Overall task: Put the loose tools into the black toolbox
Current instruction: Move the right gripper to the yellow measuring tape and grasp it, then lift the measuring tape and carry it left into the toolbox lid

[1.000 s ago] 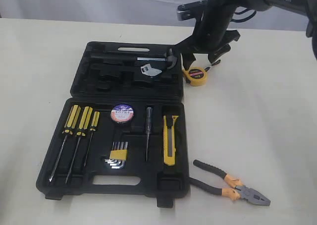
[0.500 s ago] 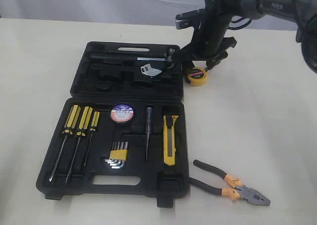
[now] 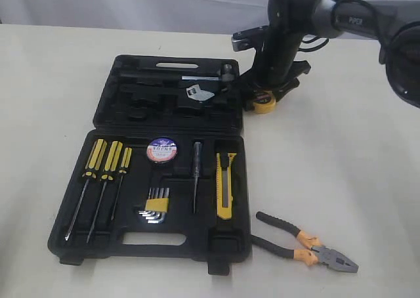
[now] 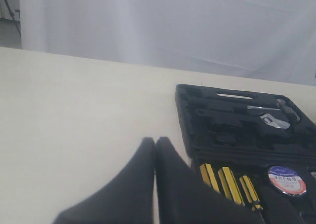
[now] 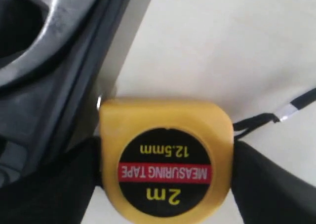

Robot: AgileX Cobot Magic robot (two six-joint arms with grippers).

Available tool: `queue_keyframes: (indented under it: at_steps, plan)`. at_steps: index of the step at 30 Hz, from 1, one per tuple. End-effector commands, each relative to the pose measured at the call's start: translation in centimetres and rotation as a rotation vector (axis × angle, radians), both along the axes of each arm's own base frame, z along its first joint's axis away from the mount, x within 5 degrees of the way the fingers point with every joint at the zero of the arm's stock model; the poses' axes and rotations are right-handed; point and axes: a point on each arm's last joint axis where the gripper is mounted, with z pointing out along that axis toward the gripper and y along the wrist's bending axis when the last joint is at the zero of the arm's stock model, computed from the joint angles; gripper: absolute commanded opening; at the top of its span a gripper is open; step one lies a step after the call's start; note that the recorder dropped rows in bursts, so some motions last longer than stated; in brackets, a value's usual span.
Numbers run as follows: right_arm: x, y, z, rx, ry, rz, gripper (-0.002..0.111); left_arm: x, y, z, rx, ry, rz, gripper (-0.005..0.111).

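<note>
The yellow tape measure (image 3: 263,102) (image 5: 165,160) lies on the table just right of the black toolbox's (image 3: 105,117) (image 5: 49,86) upper half. My right gripper (image 3: 262,98) (image 5: 164,150) is down over it, a black finger against each side. The utility knife (image 3: 225,185) and the black tape roll (image 3: 161,149) (image 4: 287,179) sit in recesses of the lower half. The black-and-orange pliers (image 3: 305,243) lie on the table at the box's lower right. My left gripper (image 4: 155,141) is shut and empty, left of the toolbox (image 4: 187,130), outside the exterior view.
Three yellow-black screwdrivers (image 3: 105,167) (image 4: 224,179), a thin tester screwdriver (image 3: 196,173) and a bunch of hex keys (image 3: 155,205) fill the lower half. A wrench (image 3: 197,93) and a hammer lie in the upper half. A white curtain backs the table.
My right gripper has come down from above the tape measure until its fingers flank and touch it. The tape measure has stayed in place. The tools in the box have not moved.
</note>
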Motion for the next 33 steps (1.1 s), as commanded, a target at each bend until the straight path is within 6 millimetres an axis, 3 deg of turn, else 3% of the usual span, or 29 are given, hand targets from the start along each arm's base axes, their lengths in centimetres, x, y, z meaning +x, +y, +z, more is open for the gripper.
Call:
queue_keyframes:
  at_steps: [1,5,9,16,21,27,33]
  plan:
    - [0.1,-0.1,-0.9,-0.005,0.009,-0.001,0.067,0.0,0.0,0.1,-0.004,0.000,-0.006,0.000]
    - [0.1,-0.1,-0.8,-0.008,0.006,0.002,0.042,0.0,0.0,0.1,-0.004,0.000,-0.006,0.000]
    - [0.1,-0.1,1.0,0.003,-0.025,-0.015,0.023,0.0,0.0,0.1,-0.004,0.000,-0.006,0.000]
    - [-1.3,-0.1,7.2,0.029,-0.054,-0.077,0.023,0.0,0.0,0.1,-0.004,0.000,-0.006,0.000]
    - [-3.3,1.3,10.9,0.042,-0.028,-0.120,0.022,0.0,0.0,0.1,-0.004,0.000,-0.006,0.000]
    - [-5.2,5.1,11.6,0.053,0.012,-0.128,0.022,0.0,0.0,0.1,-0.004,0.000,-0.006,0.000]
    - [-5.9,9.4,10.2,0.094,-0.032,-0.144,0.022,0.0,0.0,0.1,-0.004,0.000,-0.006,0.000]
